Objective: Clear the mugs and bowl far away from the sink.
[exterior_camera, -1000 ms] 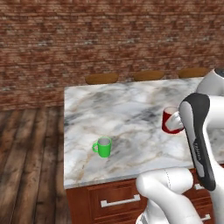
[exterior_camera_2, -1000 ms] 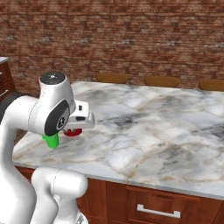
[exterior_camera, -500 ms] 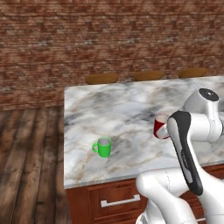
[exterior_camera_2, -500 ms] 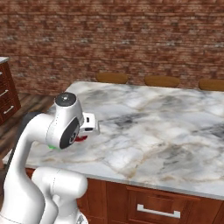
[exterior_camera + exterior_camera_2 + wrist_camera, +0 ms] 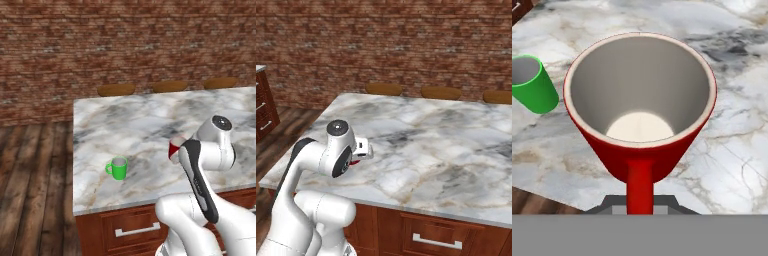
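Marble counter (image 5: 130,125) is seen spanning the island, veined grey and tan, above wooden cabinets (image 5: 125,230) with a drawer handle. Behind it a brick wall (image 5: 125,45) is seen, and three brown stools (image 5: 116,90) are lined along the far edge. Plank flooring (image 5: 30,190) is shown to the left. The white arm (image 5: 200,170) is folded low over the counter's near side.

The red mug (image 5: 640,105) is viewed from above in the hand view, upright, its pale inside open to the camera and its handle pointing down toward the gripper (image 5: 640,202). The handle is seen running into the dark gripper body at the bottom edge; the jaws are clamped on it. In the left base view the red mug (image 5: 175,148) is partly hidden by the arm. The green mug (image 5: 118,168) is stood upright on the marble, near the red one but apart from it, handle to the left; in the hand view the green mug (image 5: 532,84) is at the left.
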